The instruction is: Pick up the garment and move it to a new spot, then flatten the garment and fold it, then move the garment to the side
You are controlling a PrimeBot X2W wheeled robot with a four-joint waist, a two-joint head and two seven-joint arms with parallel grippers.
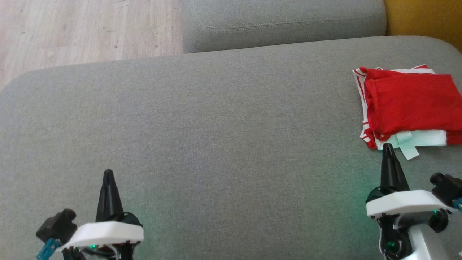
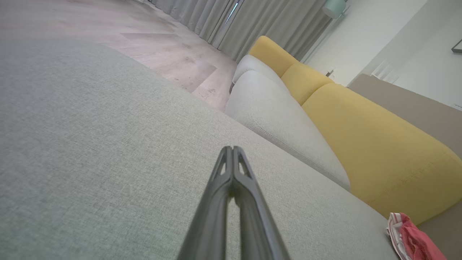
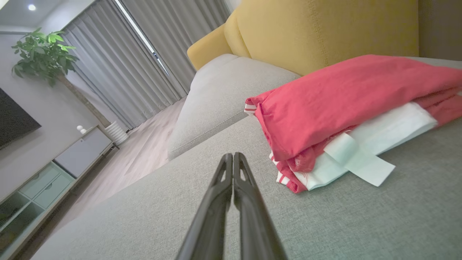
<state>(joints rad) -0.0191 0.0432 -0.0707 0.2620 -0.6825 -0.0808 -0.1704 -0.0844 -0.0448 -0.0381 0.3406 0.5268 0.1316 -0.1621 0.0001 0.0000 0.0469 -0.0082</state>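
Observation:
The garment (image 1: 408,104) is a red piece with white trim, folded into a compact stack at the far right of the grey sofa seat (image 1: 216,126). It also appears in the right wrist view (image 3: 343,104), with a pale strip sticking out below it, and at the lower right corner of the left wrist view (image 2: 411,240). My right gripper (image 1: 387,146) is shut and empty, its tip just short of the stack's near edge. In its own view the right gripper (image 3: 233,155) sits left of the stack. My left gripper (image 1: 108,172) is shut and empty over bare seat at the lower left (image 2: 232,148).
A second grey cushion (image 1: 281,21) lies beyond the seat, with yellow back cushions (image 2: 361,130) to the right. Wooden floor (image 1: 83,29) lies past the seat's far left edge. A plant (image 3: 47,54), curtains and a low cabinet (image 3: 54,169) stand across the room.

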